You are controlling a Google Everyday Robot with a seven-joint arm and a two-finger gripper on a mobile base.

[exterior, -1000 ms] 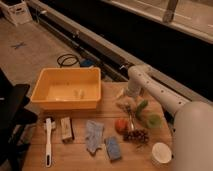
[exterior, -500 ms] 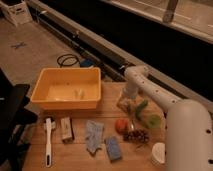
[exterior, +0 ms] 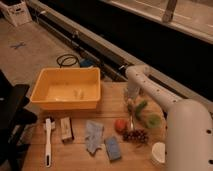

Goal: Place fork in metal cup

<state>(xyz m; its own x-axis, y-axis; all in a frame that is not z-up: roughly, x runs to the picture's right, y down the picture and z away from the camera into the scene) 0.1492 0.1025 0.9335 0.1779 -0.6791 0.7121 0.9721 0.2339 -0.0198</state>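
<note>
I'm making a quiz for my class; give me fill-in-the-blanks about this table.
1. The gripper hangs above the table, beside the ___ tub.
2. The long brush is ___.
3. The grapes lie next to a round ___ fruit.
Missing: yellow; white; red.

Gripper [exterior: 131, 104] low over the right half of the table [exterior: 75, 157], fork [exterior: 131, 120] a faint thin streak just below it, white cup [exterior: 157, 151] half hidden behind the arm [exterior: 190, 132], arm cut off at the bottom edge.
</note>
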